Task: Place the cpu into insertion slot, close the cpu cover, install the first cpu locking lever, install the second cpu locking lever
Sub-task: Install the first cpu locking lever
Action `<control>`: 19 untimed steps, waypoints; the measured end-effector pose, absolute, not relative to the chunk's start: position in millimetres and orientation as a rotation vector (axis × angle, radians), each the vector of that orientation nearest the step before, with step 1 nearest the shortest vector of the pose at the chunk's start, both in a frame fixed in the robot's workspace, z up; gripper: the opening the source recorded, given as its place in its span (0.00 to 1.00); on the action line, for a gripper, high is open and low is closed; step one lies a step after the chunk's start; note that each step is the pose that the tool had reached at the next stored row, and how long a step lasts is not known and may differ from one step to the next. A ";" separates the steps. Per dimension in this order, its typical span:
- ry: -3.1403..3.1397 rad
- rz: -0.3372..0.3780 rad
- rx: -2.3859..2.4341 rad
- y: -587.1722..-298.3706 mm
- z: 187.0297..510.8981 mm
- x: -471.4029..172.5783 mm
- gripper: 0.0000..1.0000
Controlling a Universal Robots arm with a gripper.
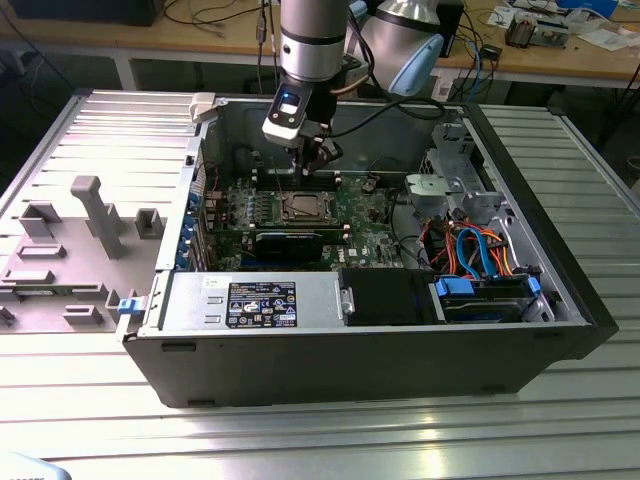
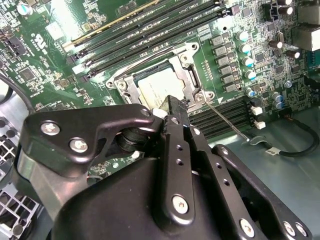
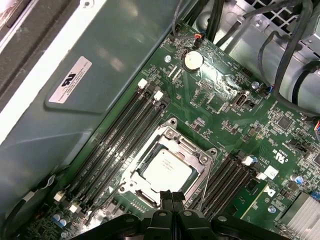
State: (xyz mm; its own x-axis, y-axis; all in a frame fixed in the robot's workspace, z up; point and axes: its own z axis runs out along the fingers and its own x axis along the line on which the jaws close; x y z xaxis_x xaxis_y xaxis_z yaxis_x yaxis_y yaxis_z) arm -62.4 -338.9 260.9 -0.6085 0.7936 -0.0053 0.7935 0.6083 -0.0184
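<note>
One cpu (image 3: 165, 170), and it sits flat in the one slot (image 3: 145, 199), silvery top up, in the middle of the green board (image 3: 225, 105). One cover (image 3: 186, 147) lies down around it, its silver frame lapping the chip's edges, with the top showing through the cut-out.

One thin wire lever (image 2: 225, 119) shows in the second wrist view, slanting out from the socket's corner across the board, not tucked against the frame. Memory slots (image 3: 125, 135) run in two banks, one on either side of the socket, long and black. One round coin cell (image 3: 192, 60) sits farther out on the board.

One gripper (image 3: 170, 196), and its jaws are pressed together with nothing between them. The tips hang right at the socket's edge, next to the lever; whether they touch the metal, I can't tell.

In the exterior view the arm (image 1: 312, 40) drops straight down from above into the open case (image 1: 400, 350), wrist over the board, fingers pointing down at the socket. The case lies on its side on a ribbed metal table (image 1: 320, 440), with a tangle of blue and orange cables (image 1: 480, 250) toward the exterior view's right.
</note>
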 end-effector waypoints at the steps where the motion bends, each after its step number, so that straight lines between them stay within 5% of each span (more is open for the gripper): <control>1: -2.815 0.030 -1.387 -338.9 261.0 -62.4 0.11; 19: -2.835 0.031 -1.347 -338.9 263.3 -62.4 0.11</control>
State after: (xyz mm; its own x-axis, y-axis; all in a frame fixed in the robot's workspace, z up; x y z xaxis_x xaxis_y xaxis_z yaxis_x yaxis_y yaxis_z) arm -62.4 -338.9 263.3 -0.6318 0.7751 -0.0058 0.7751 0.6316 -0.0188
